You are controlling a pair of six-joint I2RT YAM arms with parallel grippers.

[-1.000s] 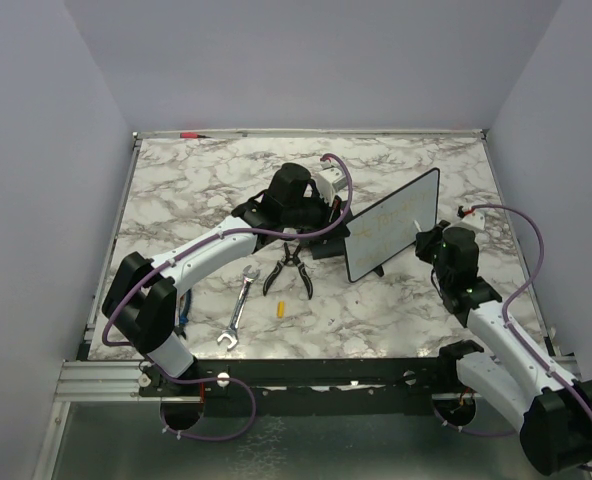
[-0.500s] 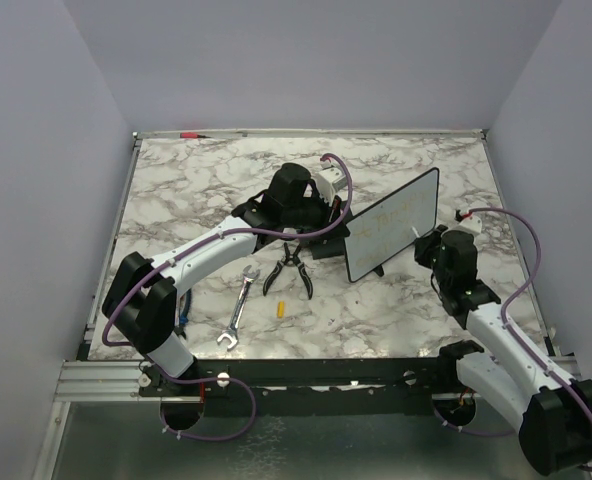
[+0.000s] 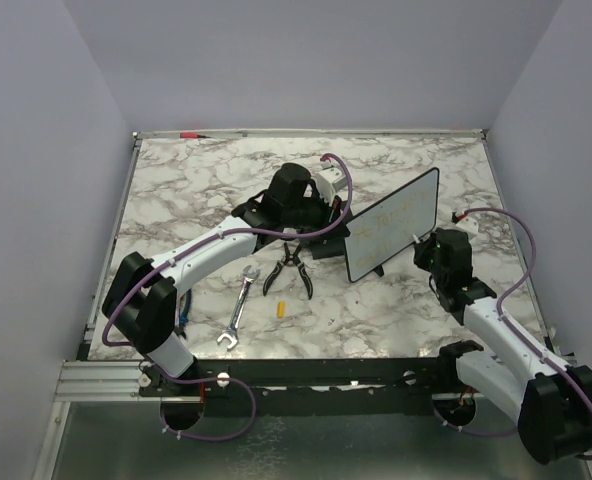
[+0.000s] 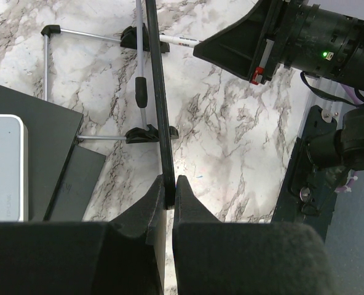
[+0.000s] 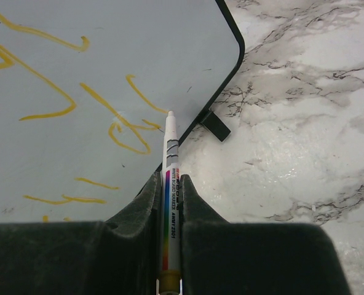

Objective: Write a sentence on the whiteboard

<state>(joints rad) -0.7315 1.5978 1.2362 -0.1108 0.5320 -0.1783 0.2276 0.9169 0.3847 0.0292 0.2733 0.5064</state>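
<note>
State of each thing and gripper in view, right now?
whiteboard: upright on its stand.
sentence: yellow strokes on the board face.
left gripper: shut on whiteboard edge.
marker: uncapped, tip at board face.
right gripper: shut on marker.
pliers: lying flat, handles spread.
wrench: lying flat.

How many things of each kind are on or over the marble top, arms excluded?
Hand tools: 4, silver open-ended wrench, black-handled pliers, blue-handled tool and red-handled tool
Black-framed white whiteboard: 1
White marker pen: 1
Black block with grey pad: 1
Small yellow piece: 1
Total: 8

High rear camera looks down; close wrist cameras share the whiteboard.
</note>
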